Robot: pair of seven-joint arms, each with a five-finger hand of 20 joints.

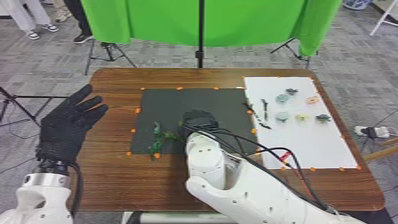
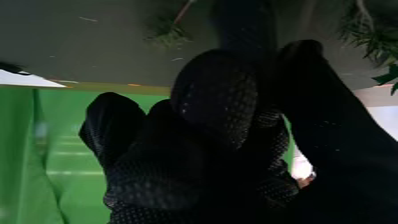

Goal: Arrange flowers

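Brown desk [image 1: 115,185] with black mat [image 1: 173,102], white sheet [image 1: 306,145] right of it, green cloth [image 1: 151,22] beyond. Left hand [image 1: 67,121] open; right hand's [image 1: 199,121] state unclear.

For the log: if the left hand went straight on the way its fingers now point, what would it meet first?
Probably the black tripod beyond the far left corner of the table; the left hand is above the table top but its exact height is unclear, so it might pass above.
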